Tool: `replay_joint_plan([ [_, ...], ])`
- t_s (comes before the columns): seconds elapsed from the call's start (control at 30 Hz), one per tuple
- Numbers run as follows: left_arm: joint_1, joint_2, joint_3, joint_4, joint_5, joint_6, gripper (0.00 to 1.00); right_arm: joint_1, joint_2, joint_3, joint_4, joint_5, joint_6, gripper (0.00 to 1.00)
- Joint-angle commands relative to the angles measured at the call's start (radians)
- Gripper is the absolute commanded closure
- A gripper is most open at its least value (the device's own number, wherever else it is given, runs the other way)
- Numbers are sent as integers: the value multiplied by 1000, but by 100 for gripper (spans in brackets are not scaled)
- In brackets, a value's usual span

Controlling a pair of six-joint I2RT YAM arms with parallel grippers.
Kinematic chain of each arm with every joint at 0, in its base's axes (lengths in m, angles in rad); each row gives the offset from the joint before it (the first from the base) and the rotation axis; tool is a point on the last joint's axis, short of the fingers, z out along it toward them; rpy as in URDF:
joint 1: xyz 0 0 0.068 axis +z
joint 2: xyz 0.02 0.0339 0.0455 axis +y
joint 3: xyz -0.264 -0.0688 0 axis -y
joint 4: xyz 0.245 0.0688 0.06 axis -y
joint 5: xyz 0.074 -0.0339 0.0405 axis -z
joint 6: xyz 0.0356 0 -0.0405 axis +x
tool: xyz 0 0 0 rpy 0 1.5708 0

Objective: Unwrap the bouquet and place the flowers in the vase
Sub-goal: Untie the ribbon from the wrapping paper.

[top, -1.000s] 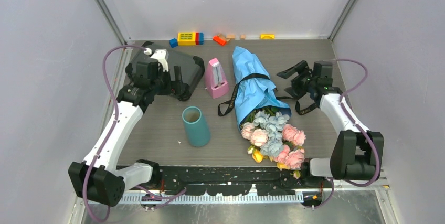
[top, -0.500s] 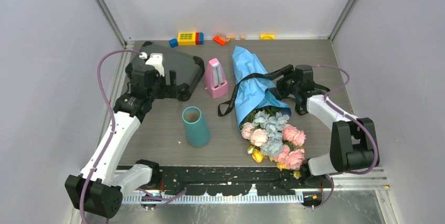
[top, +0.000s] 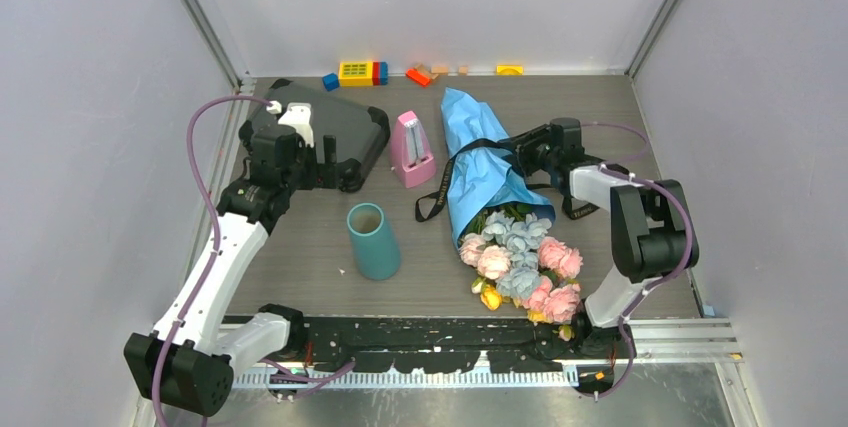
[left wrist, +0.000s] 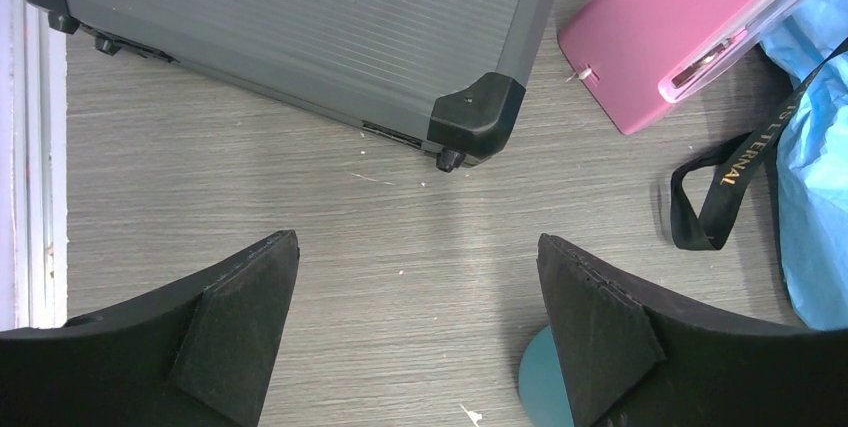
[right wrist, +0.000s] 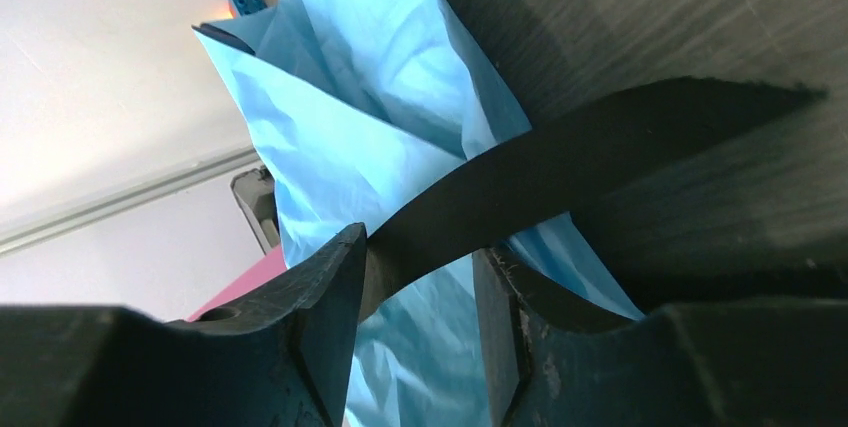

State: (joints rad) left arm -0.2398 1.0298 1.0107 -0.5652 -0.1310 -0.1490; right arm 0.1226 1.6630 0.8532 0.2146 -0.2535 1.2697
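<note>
A: Where does the bouquet (top: 492, 185) lie?

B: It lies flat on the table (top: 300, 247), a little right of the middle. The pointed end of the blue paper wrap (top: 470, 117) shows to the far wall, and the flowers (top: 520, 257) in pink, pale blue and yellow spread out of the open end toward the near edge. The black ribbon (top: 478, 150) is tied around the wrap, with one loop lying on the table at its left.

A: And the vase (top: 373, 240)?

B: The teal vase stands upright, left of the bouquet and apart from it. Its mouth is open upward.

A: What is the right gripper (right wrist: 415, 267) doing?

B: It is at the right side of the wrap, low over the table. Its jaws are about half closed and a strip of the ribbon passes between them. I cannot tell if they already pinch it.

A: The left gripper (left wrist: 415, 247)?

B: Its jaws are wide apart and hold nothing. It hangs over bare table beside the near corner of the grey case (top: 340, 127), with the pink metronome (top: 411, 147) to its right.

A: Other things?

B: Some coloured toy blocks (top: 356, 72) lie at the far wall.
</note>
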Motion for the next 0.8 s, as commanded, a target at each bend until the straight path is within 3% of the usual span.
replay_joint_plan([
  [0.0,2,-24,-3,47,-11,9,8,6,46,76,113,8,31,52],
  [0.27,2,-21,-6,50,-6,8,9,8,112,155,119,31,26,62],
  [0.37,2,-19,-8,51,-11,9,9,8,132,171,131,29,30,84],
  [0.47,2,-15,-9,51,-10,9,9,9,130,184,136,34,24,99],
  [0.77,2,-5,-7,51,-12,8,9,56,41,232,105,39,-112,100],
])
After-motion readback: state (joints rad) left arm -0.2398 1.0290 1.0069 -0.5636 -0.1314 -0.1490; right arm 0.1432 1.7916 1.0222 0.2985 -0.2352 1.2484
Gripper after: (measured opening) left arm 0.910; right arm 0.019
